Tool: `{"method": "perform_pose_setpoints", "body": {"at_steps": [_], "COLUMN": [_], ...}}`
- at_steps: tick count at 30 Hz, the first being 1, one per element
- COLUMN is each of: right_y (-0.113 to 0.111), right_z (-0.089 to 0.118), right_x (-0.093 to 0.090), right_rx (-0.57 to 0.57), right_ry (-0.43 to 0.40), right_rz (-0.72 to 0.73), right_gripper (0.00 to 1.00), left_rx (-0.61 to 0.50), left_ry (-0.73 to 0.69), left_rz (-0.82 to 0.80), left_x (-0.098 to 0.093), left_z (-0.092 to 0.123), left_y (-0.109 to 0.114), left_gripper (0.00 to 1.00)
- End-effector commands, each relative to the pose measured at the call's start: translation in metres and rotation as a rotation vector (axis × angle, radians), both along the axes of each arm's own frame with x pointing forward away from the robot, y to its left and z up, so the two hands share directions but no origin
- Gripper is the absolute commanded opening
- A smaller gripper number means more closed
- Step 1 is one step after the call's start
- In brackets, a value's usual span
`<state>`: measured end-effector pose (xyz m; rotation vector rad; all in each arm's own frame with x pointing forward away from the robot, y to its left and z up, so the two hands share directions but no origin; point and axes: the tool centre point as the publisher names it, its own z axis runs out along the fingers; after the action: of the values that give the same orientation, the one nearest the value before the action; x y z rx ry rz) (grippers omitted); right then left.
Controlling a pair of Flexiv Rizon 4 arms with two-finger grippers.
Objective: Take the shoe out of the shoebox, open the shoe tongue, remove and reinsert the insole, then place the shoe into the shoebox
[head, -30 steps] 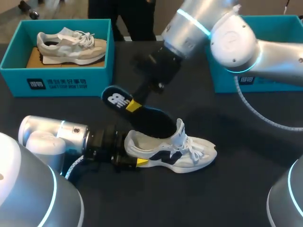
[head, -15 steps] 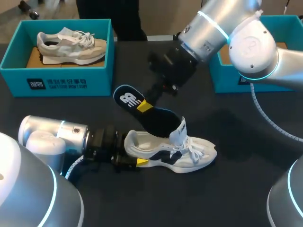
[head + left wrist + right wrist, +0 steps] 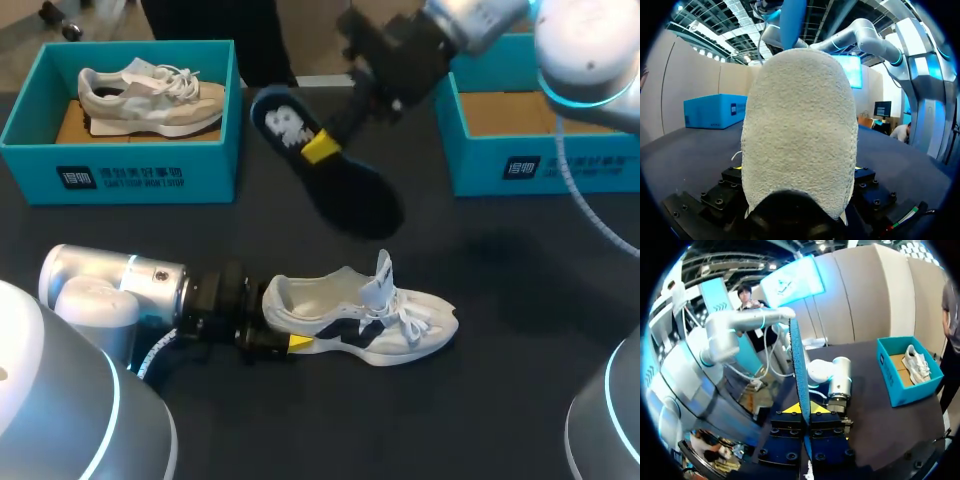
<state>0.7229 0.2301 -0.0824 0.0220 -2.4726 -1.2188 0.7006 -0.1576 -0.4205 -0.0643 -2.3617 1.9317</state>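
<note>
Your dark matte table (image 3: 480, 400) carries two teal cardboard shoeboxes at its far side. The left shoebox (image 3: 120, 178) holds a beige shoe (image 3: 150, 100) sitting upright. The right shoebox (image 3: 545, 165) shows a brown cardboard floor.

The shoe you are working on is the white shoe (image 3: 370, 322), which sits upright on the table near the middle, well apart from both boxes. It is a low trainer with navy side marks and white laces. Its toe points right, its heel points left, and its tongue stands up from the open mouth. From the left wrist camera the heel (image 3: 800, 125) looks like a tall rounded hump of nubbly white fabric.

The insole (image 3: 340, 185) hangs in the air on the far side of the shoe and touches nothing below it. It is a long, thin, dark foam shape. Its heel end, with a white mark, is tilted up to the far left, and its toe end slants down to the near right. Seen edge-on from the right wrist, it is a slim blue strip (image 3: 797, 365).

Your right gripper (image 3: 320, 148) is clamped on the insole near its heel end, with its yellow tips almost together on the thin edge (image 3: 802, 409). Your left gripper (image 3: 285, 335) lies low on the table and is clamped on the shoe's heel, its fingers set wide around it.
</note>
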Motion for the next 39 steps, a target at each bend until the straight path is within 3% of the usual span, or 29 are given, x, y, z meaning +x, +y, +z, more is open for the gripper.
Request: {"method": "perform_pose_setpoints", "body": {"at_steps": [1,18,21,25,29,30,39], "right_y": [-0.025,-0.027,-0.032,-0.042,-0.052,-0.057,-0.057], "right_z": [0.008,0.013,0.025,0.034,0.045,0.049,0.049], "right_x": [-0.013,-0.014,-0.024,-0.048,-0.069,-0.077,-0.077], "right_rx": [0.019,0.029,0.066,0.133,0.204,0.195,0.195], "right_ry": [0.01,-0.009,-0.051,-0.05,0.007,0.072,0.072], "right_rz": [-0.084,-0.079,-0.067,-0.055,-0.072,-0.14,-0.14], "right_gripper": [0.0,0.0,0.0,0.0,0.0,0.0,0.0], "left_rx": [0.0,0.0,0.0,0.0,0.0,0.0,0.0], "left_ry": [0.0,0.0,0.0,0.0,0.0,0.0,0.0], "left_rz": [0.001,0.001,0.001,0.001,0.001,0.001,0.001], "left_x": [0.002,0.002,0.002,0.002,0.002,0.002,0.002], "left_z": [-0.006,-0.006,-0.006,-0.006,-0.006,-0.006,-0.006], "left_y": [0.0,0.0,0.0,0.0,0.0,0.0,0.0], "left_gripper": [0.0,0.0,0.0,0.0,0.0,0.0,0.0]}}
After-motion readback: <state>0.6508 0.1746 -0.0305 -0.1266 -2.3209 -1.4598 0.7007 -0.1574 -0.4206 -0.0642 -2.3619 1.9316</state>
